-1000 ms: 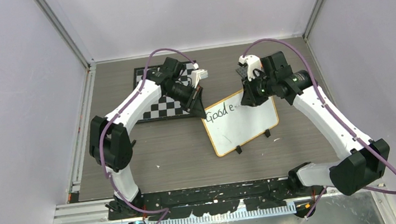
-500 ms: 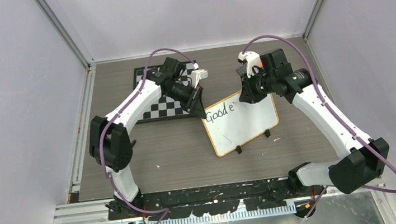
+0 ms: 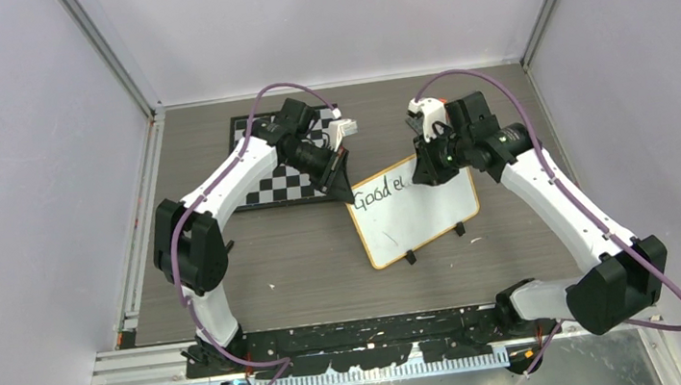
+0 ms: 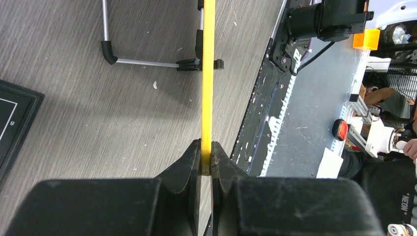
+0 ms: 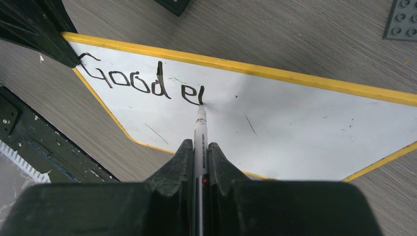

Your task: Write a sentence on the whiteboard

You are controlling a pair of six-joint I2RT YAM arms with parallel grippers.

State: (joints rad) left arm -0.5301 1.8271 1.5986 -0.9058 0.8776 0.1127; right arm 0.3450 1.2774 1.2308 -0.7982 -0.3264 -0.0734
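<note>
The whiteboard point(image 3: 421, 214), white with a yellow rim, lies tilted at the table's middle point(image 5: 305, 132). "Good e" and one more stroke are written in black along its upper left edge point(image 5: 142, 81). My right gripper point(image 5: 200, 146) is shut on a white marker point(image 5: 200, 132) whose tip touches the board just after the last stroke. In the top view the right gripper point(image 3: 431, 170) is over the board's far edge. My left gripper point(image 4: 206, 147) is shut on the board's yellow rim point(image 4: 208, 78) at its far left corner point(image 3: 349, 194).
A black-and-white chessboard point(image 3: 280, 185) lies behind the left arm, beside the whiteboard. The board's black feet point(image 3: 411, 258) and its wire stand point(image 4: 142, 62) rest on the grey wood table. A dark studded plate point(image 5: 403, 19) lies past the board's far edge.
The marker lifted after the "e", shifted right and came down again; a new vertical stroke now stands after the "e". The left gripper has kept its hold on the rim.
</note>
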